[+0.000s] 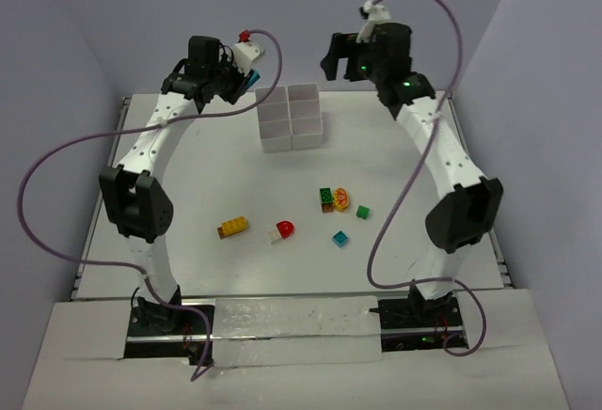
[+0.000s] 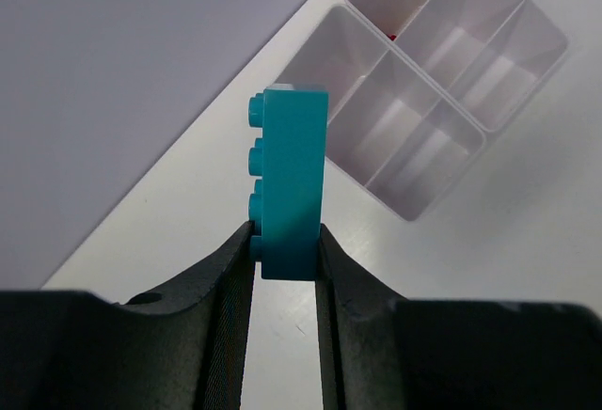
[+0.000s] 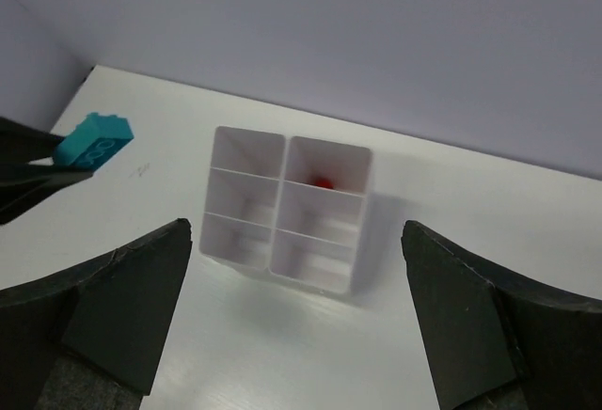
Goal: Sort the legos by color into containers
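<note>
The left pincer (image 2: 287, 234) pinches one cyan brick (image 2: 293, 175) by its lower end, leaving most of the brick free for a clean drop. The six-compartment tray (image 3: 285, 205) lies just ahead and to its right. The right pincer (image 3: 293, 241) hangs spread wide high to the right of that tray, where one red piece (image 3: 323, 182) sits in a far compartment. Back toward the arm bases, the loose legos (image 1: 282, 231) lie in five spots on the table (image 1: 235, 165).

Nothing readable for you here: no text, labels, brands or numbers legible in any view.
</note>
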`<state>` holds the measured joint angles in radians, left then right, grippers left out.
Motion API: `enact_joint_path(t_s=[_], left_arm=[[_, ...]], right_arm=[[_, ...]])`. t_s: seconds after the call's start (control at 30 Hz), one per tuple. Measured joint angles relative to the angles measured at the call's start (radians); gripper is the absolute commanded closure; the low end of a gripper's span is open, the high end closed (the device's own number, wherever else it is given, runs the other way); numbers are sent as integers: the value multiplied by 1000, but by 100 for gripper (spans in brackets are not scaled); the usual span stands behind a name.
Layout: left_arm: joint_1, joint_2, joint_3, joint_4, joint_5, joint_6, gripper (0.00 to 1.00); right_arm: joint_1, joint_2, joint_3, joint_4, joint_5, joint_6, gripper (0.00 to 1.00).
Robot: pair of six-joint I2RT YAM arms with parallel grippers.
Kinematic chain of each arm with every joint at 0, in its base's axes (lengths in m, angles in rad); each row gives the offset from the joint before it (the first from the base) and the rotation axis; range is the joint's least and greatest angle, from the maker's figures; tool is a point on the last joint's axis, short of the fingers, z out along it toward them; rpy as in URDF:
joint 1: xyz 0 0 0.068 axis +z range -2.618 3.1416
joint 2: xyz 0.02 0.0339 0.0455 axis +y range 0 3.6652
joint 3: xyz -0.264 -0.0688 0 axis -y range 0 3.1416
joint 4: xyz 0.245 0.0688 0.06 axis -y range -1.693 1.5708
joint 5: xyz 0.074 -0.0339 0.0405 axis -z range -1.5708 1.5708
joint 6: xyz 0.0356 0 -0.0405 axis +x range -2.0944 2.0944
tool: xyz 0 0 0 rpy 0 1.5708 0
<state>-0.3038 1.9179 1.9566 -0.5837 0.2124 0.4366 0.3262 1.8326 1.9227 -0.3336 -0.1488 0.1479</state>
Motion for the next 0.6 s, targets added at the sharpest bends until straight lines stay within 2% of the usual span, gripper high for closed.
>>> enact_joint_path(t_s=[0.13,0.23,0.43,0.6], left_arm=[[0,133,113,-49,10,141,100],[0,189,148,-71,30,222,100],[0,231,163,-63,54,337,100],[-7,273,201,-30,40,397,98]], right_arm=[[-126,-181,-163,-6,-64,-2,0],[-186,-255,-279,-33,-102,-10,0],[-228,-328,-485,-66,-160,-15,0],[-233,-347,-529,-70,-171,-14,0]])
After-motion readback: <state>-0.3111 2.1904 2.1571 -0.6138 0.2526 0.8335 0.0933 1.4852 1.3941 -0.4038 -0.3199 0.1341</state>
